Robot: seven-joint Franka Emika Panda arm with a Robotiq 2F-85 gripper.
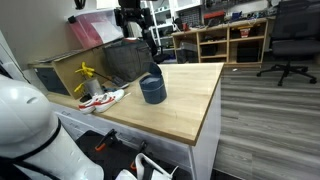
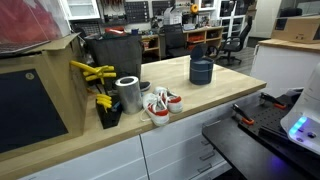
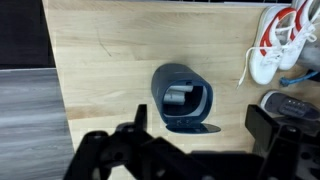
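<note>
A dark blue cup (image 1: 152, 89) stands upright on the wooden table (image 1: 190, 105); it also shows in an exterior view (image 2: 202, 70). In the wrist view the cup (image 3: 182, 97) is seen from above with a grey object inside it. My gripper (image 3: 200, 128) is open and empty, well above the table, with the cup just ahead of and between its fingers. In an exterior view the gripper (image 1: 152, 45) hangs above and behind the cup, not touching it.
White-and-red sneakers (image 2: 160, 103) lie by a metal can (image 2: 128, 93) and yellow tools (image 2: 95, 72), with a dark box (image 1: 125, 60) behind. The sneakers (image 3: 275, 45) are left of the cup. The table's edge (image 3: 52, 90) borders grey floor. Office chairs (image 1: 290, 40) stand behind.
</note>
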